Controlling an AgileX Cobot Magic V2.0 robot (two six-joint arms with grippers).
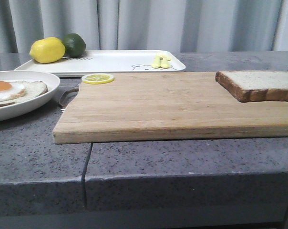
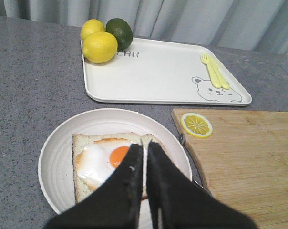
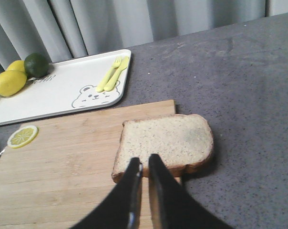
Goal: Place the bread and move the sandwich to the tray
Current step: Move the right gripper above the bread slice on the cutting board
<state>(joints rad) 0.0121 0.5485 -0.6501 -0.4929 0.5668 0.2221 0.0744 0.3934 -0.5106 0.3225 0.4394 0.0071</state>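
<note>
The bread (image 3: 168, 138) lies flat at the right end of the wooden cutting board (image 1: 158, 105), partly overhanging its edge, and shows in the front view as bread (image 1: 258, 81). My right gripper (image 3: 145, 161) hovers over its near crust, shut and holding nothing. The sandwich (image 2: 106, 157) is a fried egg on a pale slice with no top slice, in a round white dish (image 2: 53, 157) at the left. My left gripper (image 2: 145, 145) hangs above it, shut and empty. The white tray (image 1: 115, 61) lies at the back. Neither gripper shows in the front view.
Two lemons (image 1: 47, 50) and a lime (image 1: 75, 44) sit on the tray's left end, small yellow forks (image 1: 161, 61) on its right end. A lemon slice (image 1: 97, 78) lies on the board's far left corner. The counter's front edge runs close below the board.
</note>
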